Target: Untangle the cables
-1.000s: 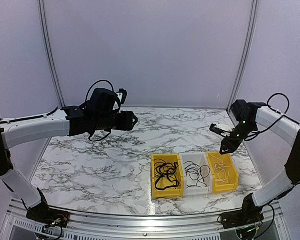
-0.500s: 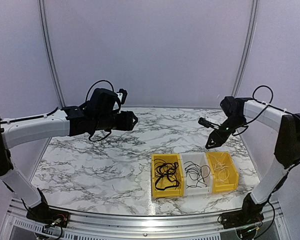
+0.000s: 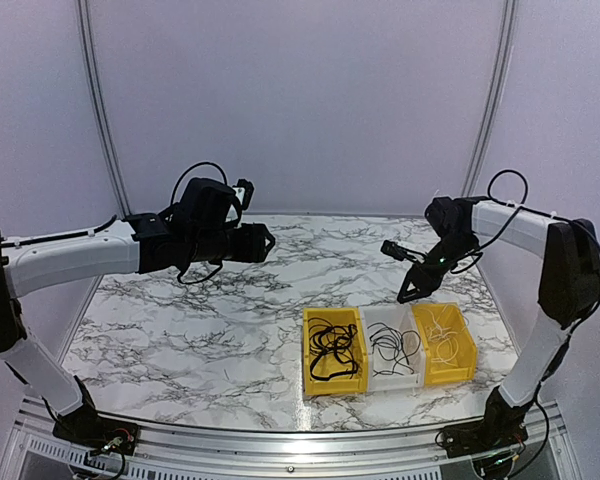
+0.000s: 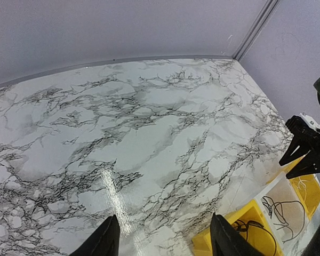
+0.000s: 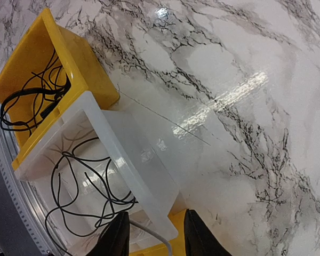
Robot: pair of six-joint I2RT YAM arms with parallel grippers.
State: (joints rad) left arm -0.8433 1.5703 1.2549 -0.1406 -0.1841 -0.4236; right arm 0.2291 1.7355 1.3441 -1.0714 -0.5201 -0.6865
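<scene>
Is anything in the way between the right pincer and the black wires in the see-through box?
Nothing I can see. The right pincer hangs open in the air near the far edge of the clear bin, which has no lid. The black cables lie loose inside it with nothing on top of them.

Left wrist view: the bottom edge cuts off the yellow bin (image 4: 200,248). Right wrist view: the bottom edge cuts off most of the second yellow bin (image 5: 173,246). White cable (image 5: 149,230): both ends out of sight.
</scene>
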